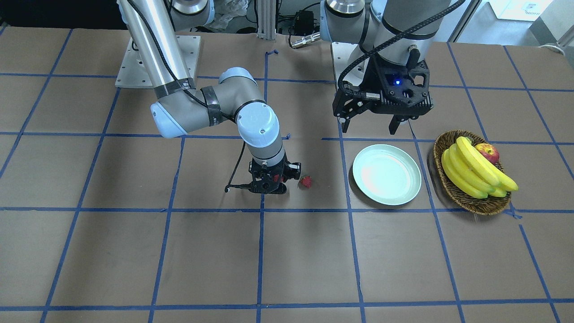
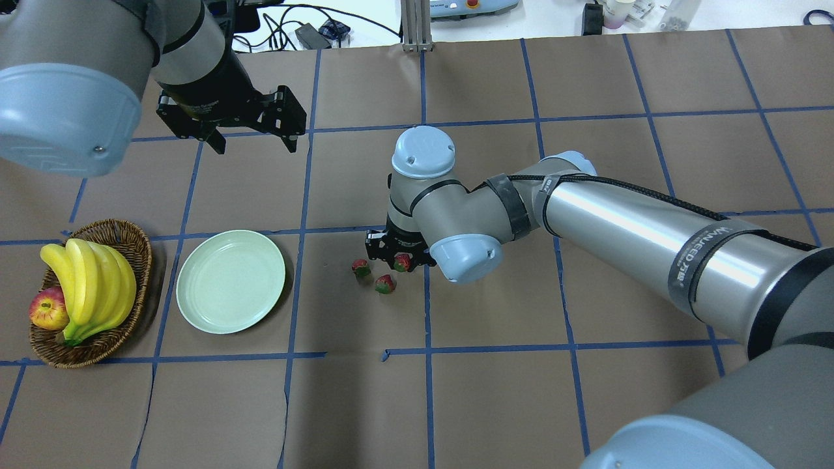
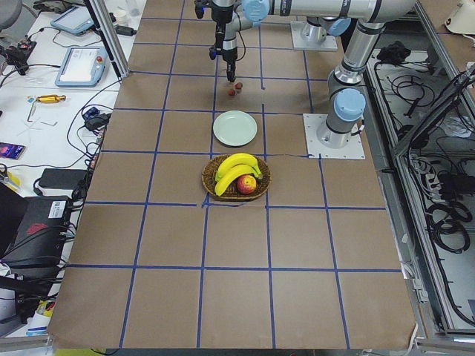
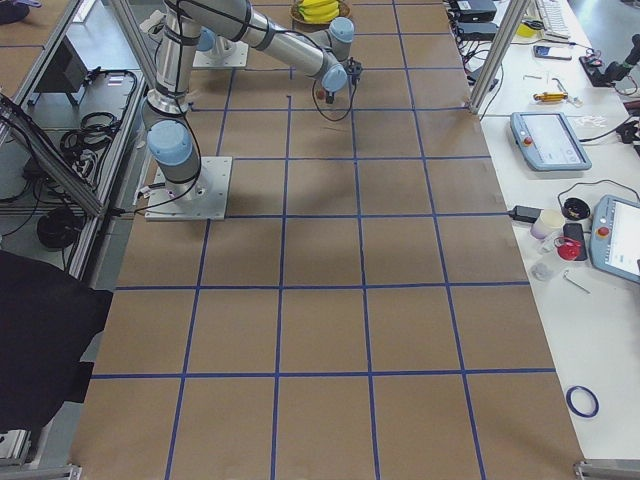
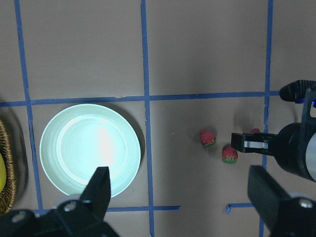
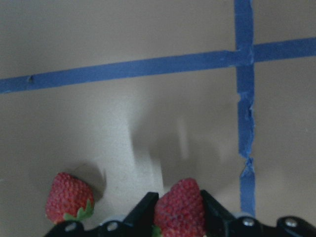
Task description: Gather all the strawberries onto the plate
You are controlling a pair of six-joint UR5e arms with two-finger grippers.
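Three small red strawberries lie close together near the table's middle. My right gripper (image 2: 402,259) is down at them and shut on one strawberry (image 6: 180,207), its fingers (image 6: 143,212) pressed against both of its sides. A second strawberry (image 2: 360,267) and a third strawberry (image 2: 385,284) lie loose beside it; one of them also shows in the right wrist view (image 6: 66,197). The pale mint plate (image 2: 230,281) lies empty to the left of them. My left gripper (image 2: 251,140) hangs open and empty above the table, beyond the plate (image 5: 90,149).
A wicker basket (image 2: 133,236) with a bunch of bananas (image 2: 91,280) and a red apple (image 2: 47,309) stands just left of the plate. Blue tape lines grid the brown table. The right arm's wrist (image 2: 456,221) hangs over the berries.
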